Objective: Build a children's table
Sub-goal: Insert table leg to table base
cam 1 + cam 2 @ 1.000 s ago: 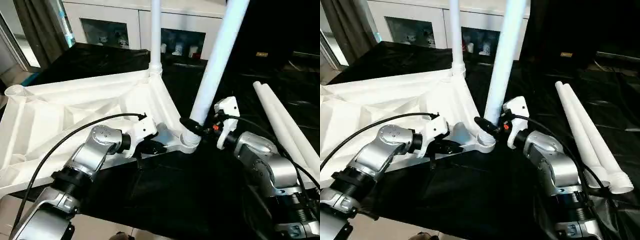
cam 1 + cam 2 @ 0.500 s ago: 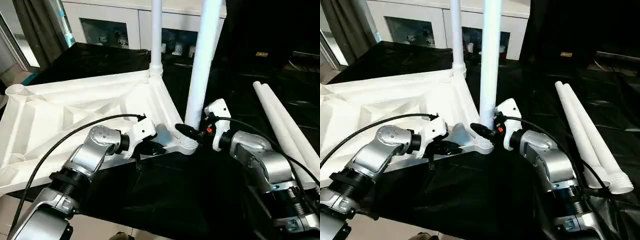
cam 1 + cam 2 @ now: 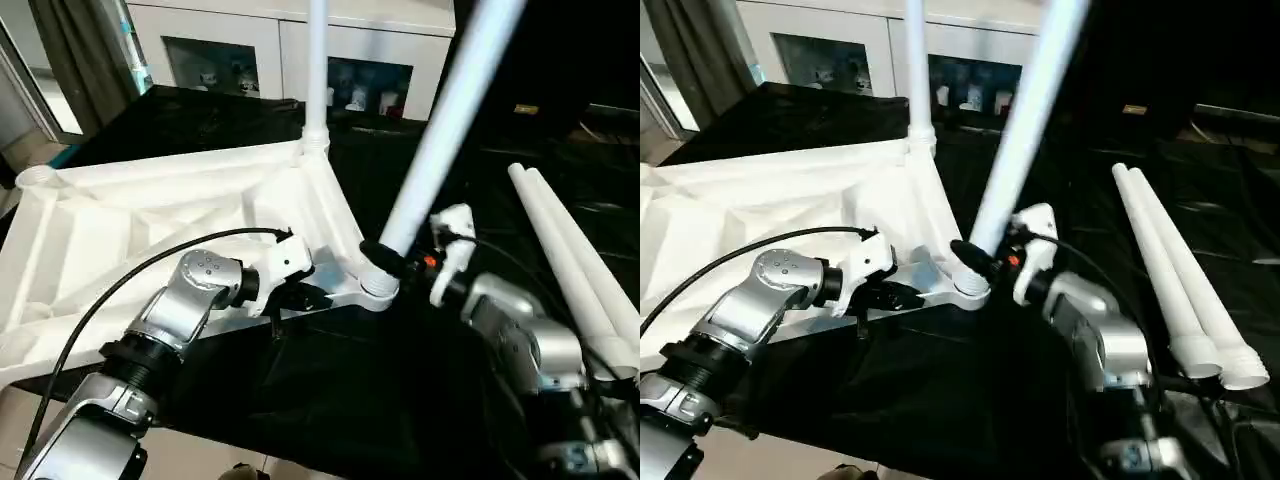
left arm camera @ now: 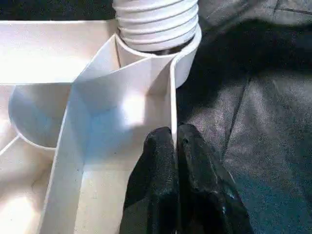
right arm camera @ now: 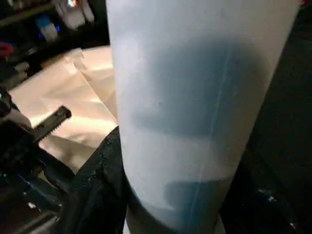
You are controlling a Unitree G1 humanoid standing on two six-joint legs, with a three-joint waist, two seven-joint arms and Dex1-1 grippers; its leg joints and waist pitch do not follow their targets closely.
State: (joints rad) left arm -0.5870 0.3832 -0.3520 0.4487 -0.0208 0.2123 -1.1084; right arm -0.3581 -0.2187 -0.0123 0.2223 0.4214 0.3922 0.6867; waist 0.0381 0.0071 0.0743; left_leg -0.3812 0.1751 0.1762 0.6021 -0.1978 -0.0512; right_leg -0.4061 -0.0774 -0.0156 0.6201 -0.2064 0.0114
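Right end effector is wrapped round the base of a leg, which leans out of the near corner socket, so I'd guess it's being worked in. Left end effector is pinched shut on the tabletop rim, probably bracing it (upside down on the black bench). Far socket already holds an upright leg; two spare legs lie to the right.

The left arm reaches forward with its wrist bent inward, and the left gripper has its two black fingers pinched together on a thin white rim. The right arm is bent at the elbow, the right gripper clasping a leaning white tube.
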